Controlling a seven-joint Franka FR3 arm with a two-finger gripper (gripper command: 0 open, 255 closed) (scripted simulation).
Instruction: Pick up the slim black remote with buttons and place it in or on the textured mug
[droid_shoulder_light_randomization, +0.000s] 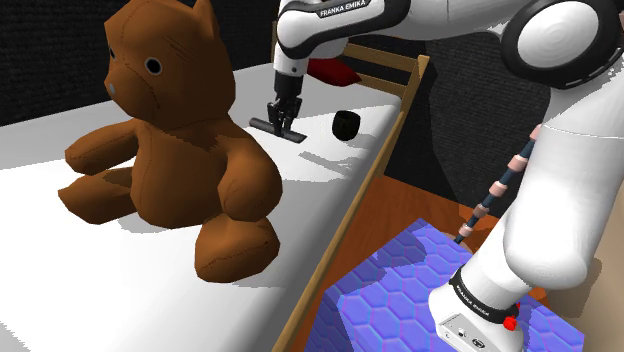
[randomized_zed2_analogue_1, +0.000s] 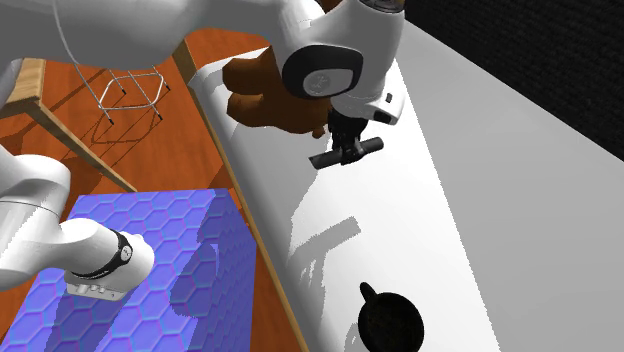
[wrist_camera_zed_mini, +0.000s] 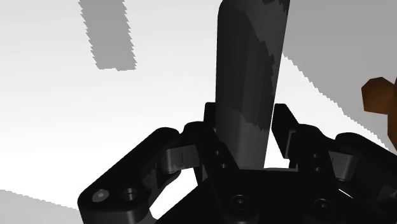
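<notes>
A slim black remote (droid_shoulder_light_randomization: 279, 128) hangs level above the white bed surface, clasped at its middle by my gripper (droid_shoulder_light_randomization: 284, 119). In the second exterior view the remote (randomized_zed2_analogue_1: 347, 153) juts out to both sides below my gripper (randomized_zed2_analogue_1: 346, 145). Seen from the wrist, the dark remote (wrist_camera_zed_mini: 247, 76) runs away from the hand between the two fingers (wrist_camera_zed_mini: 284, 124), which press on its sides. The dark mug (droid_shoulder_light_randomization: 346, 125) stands upright on the bed, a short way to the shoulder view's right of the remote. The mug (randomized_zed2_analogue_1: 391, 322) also sits low in the second exterior view, handle to the side.
A big brown teddy bear (droid_shoulder_light_randomization: 170, 140) sits on the bed (droid_shoulder_light_randomization: 60, 290) to the shoulder view's left. A red pillow (droid_shoulder_light_randomization: 332, 71) lies behind the arm. The bed's wooden frame (droid_shoulder_light_randomization: 345, 225) borders a wood floor. A wire stool (randomized_zed2_analogue_1: 130, 90) and my blue hexagon-patterned stand (droid_shoulder_light_randomization: 400, 295) are beside it.
</notes>
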